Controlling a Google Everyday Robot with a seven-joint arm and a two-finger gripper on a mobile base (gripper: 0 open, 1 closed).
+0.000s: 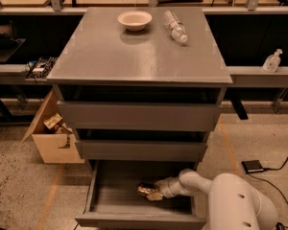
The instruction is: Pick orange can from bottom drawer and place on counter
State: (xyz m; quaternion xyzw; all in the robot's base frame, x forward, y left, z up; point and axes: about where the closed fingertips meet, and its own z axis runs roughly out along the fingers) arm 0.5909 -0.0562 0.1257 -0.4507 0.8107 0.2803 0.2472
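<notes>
While the bottom drawer (116, 198) stands pulled out below the front edge of the cabinet, I have the gripper (155, 194) down inside it, reaching in from the right on the end of the white arm (194, 181). The orange can (144, 189) lies on its side on the drawer floor, roughly midway between the drawer's left and right walls, with the gripper right up against its right end. From this view I cannot tell how wide the gripper is set or whether it has hold of the can. The two touch or nearly touch, and that is as much as I can say.

By my reckoning the task is in its early part. The drawer is open and the reach is made, but the can is not yet lifted and sits low between the drawer's walls. As I judge it, three steps are left: confirm the grasp, raise the can out past the two upper drawers (139, 116), and set it on the counter (134, 61). Up there a bowl (135, 19) sits near the back edge and a water bottle (175, 27) lies toward the back right corner, so the front half looks the easier landing place.
</notes>
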